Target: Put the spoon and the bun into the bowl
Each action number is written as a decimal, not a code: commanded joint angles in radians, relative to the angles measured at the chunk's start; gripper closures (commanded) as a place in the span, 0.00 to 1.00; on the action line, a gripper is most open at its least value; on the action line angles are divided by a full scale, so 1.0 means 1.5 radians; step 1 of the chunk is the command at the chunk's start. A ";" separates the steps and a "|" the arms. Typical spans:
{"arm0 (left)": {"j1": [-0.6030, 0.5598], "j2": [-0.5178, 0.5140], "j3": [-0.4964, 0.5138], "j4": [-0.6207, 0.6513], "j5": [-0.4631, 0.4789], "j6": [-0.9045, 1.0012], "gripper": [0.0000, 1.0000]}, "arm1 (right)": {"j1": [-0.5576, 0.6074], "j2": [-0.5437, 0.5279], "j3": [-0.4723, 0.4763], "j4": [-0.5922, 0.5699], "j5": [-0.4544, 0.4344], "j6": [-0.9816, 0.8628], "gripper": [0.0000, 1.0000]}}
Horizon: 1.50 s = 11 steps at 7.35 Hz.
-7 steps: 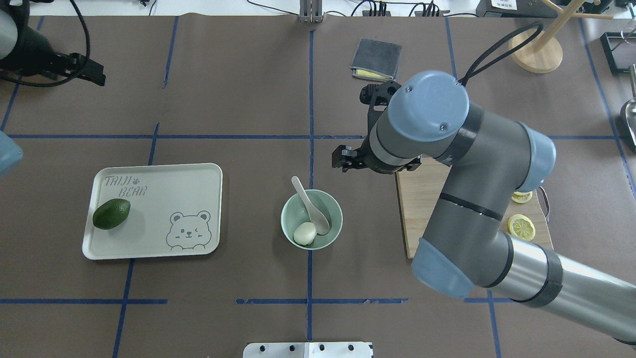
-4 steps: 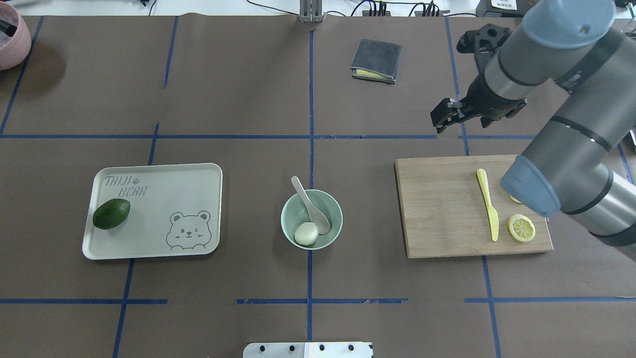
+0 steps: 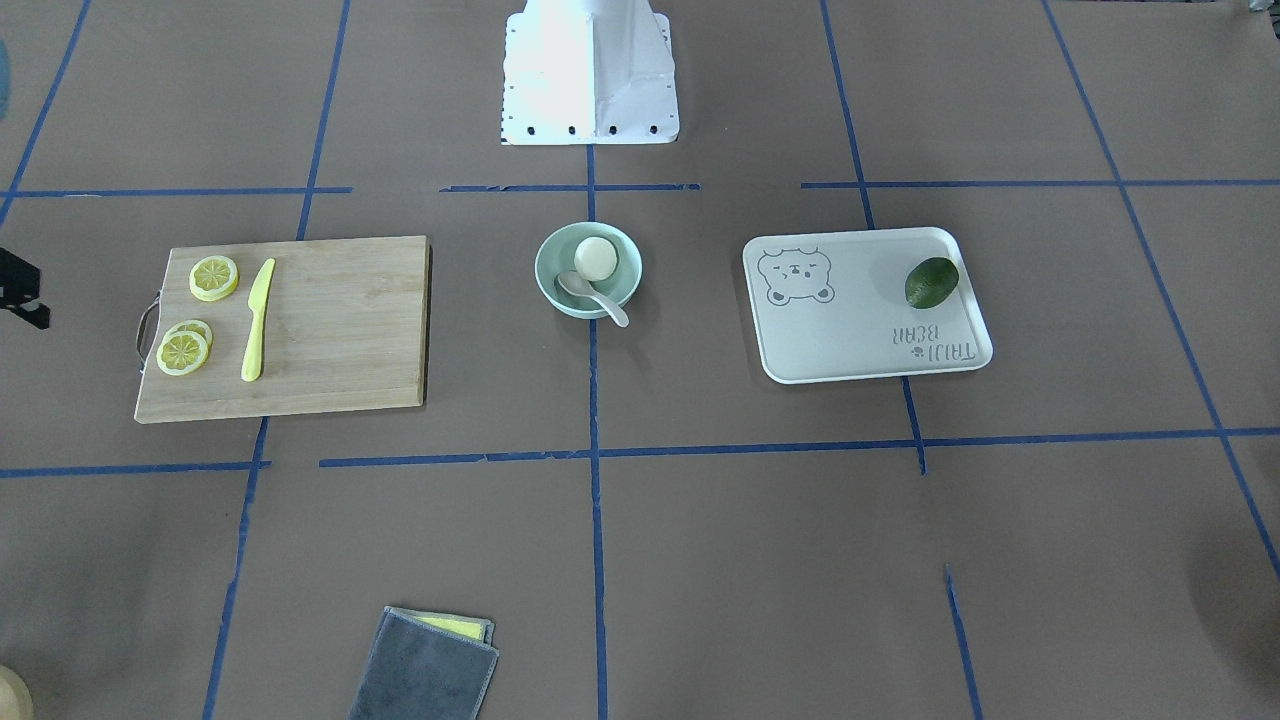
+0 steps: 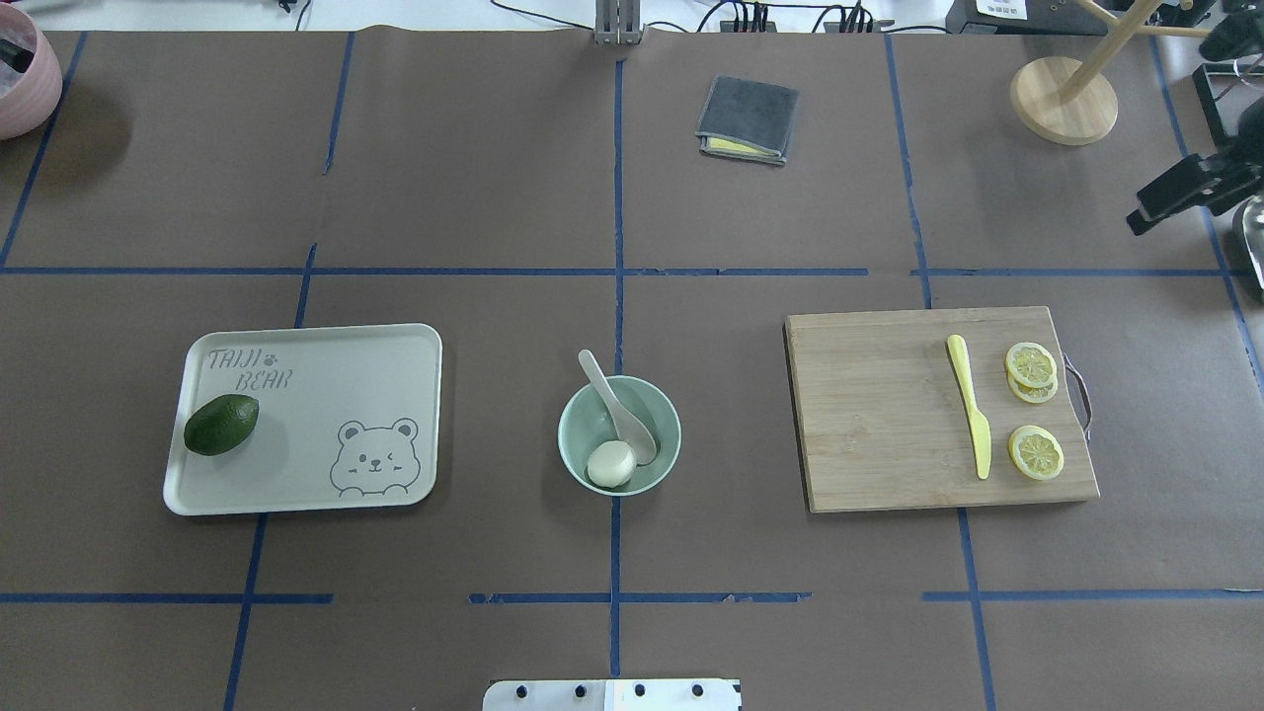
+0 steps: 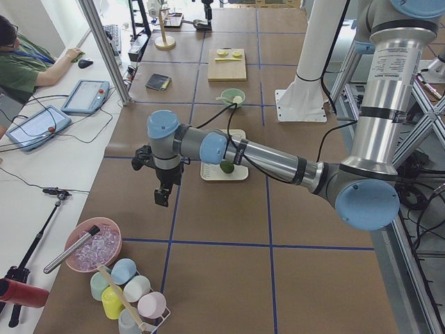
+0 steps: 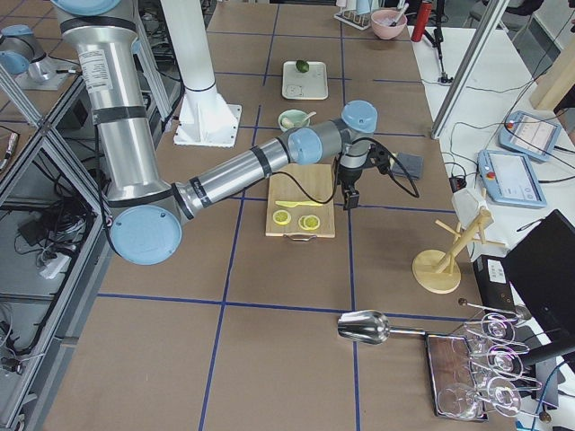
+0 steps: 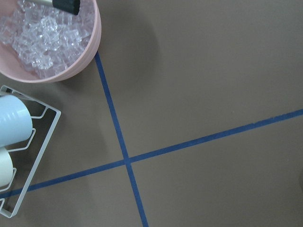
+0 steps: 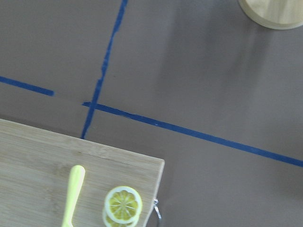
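The pale mint-green bowl [image 4: 585,419] stands at the table's middle; it also shows in the front-facing view [image 3: 548,276]. The white bun [image 4: 610,463] lies inside it. The pale spoon [image 4: 617,405] rests with its scoop in the bowl and its handle over the far rim. My right gripper [image 4: 1139,220] is at the far right edge, well away from the bowl; I cannot tell whether it is open. My left gripper [image 5: 161,200] shows only in the exterior left view, beyond the tray's end, and I cannot tell its state.
A pale tray [image 4: 326,395] with a dark green avocado [image 4: 221,425] lies left of the bowl. A wooden board [image 4: 869,415] with a yellow knife [image 4: 970,405] and lemon slices [image 4: 1036,452] lies right. A grey cloth [image 4: 748,118], a wooden stand [image 4: 1064,99] and a pink ice bowl [image 4: 20,69] stand at the far side.
My right arm has swung from near the bowl to the table's right edge, uncovering the board. My left gripper has left the overhead view. Bowl, bun and spoon have not moved.
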 commanded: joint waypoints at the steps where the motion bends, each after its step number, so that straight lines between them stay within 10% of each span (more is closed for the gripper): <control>1: -0.031 0.009 0.029 -0.001 -0.004 0.013 0.00 | 0.134 -0.022 -0.116 0.001 0.068 -0.183 0.00; 11: -0.035 0.095 0.031 -0.003 -0.006 0.014 0.00 | 0.194 -0.123 -0.163 0.109 0.012 -0.069 0.00</control>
